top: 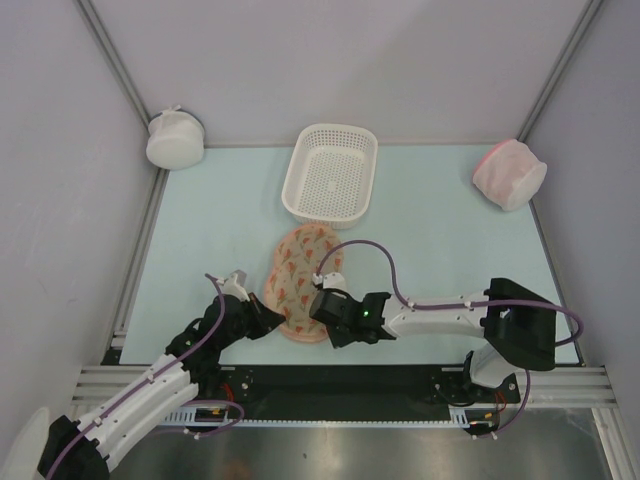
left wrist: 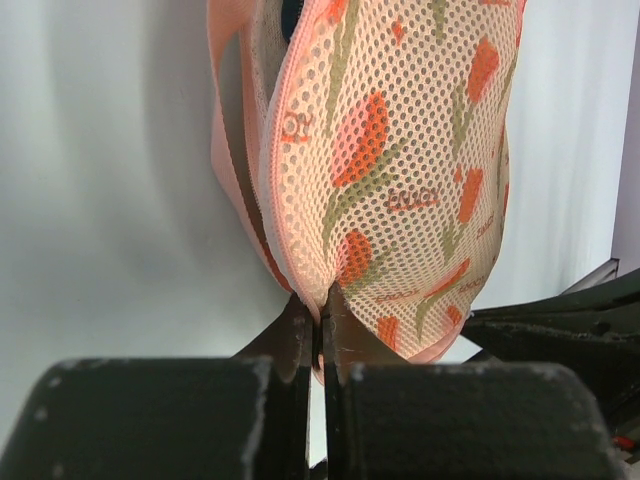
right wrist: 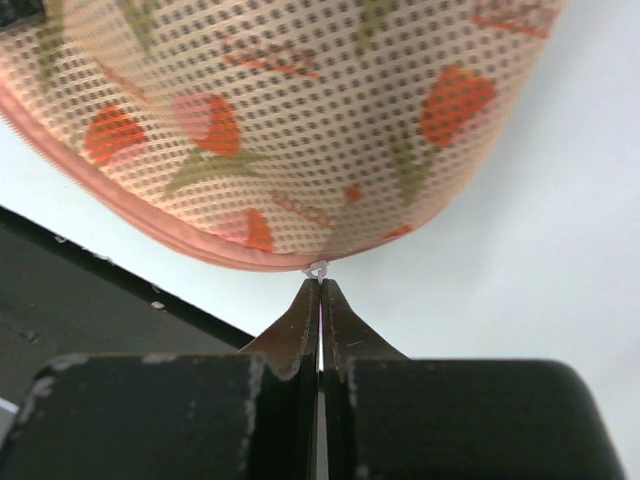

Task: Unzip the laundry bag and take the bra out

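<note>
Laundry bag (top: 303,280): flat on surface, just nearside of white basket (top: 297,190), long axis running basket-to-arms. Left fingers (left wrist: 295,335) clamp its pink edging; right fingers (right wrist: 300,325) pinch white zip pull (right wrist: 318,268) at near end.

**ARM FINISH AND FITTINGS**

The left arm (top: 130,405) and right arm (top: 440,315) have white links and black joints. A purple cable (top: 365,243) runs along each. The right arm carries a black box housing (top: 522,335) and a green LED (top: 366,313). The fingers (right wrist: 350,345) are matte black, tapered and scuffed.
</note>
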Controlling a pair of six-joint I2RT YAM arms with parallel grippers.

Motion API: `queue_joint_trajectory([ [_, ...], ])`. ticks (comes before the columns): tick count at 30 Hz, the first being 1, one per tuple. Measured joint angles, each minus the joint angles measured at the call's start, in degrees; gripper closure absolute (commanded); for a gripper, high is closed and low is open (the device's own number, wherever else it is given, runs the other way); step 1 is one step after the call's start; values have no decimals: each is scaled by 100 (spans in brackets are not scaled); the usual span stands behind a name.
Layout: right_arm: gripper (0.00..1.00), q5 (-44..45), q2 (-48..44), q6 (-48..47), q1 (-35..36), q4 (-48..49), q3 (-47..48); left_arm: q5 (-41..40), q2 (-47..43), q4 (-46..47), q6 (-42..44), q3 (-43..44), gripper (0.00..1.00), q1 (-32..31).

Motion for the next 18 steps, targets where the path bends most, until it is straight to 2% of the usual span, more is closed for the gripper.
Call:
queue_joint_trajectory([
  [18, 100, 116, -551, -378, -785, 92, -472, 31, 0, 0, 2, 0, 100, 13],
])
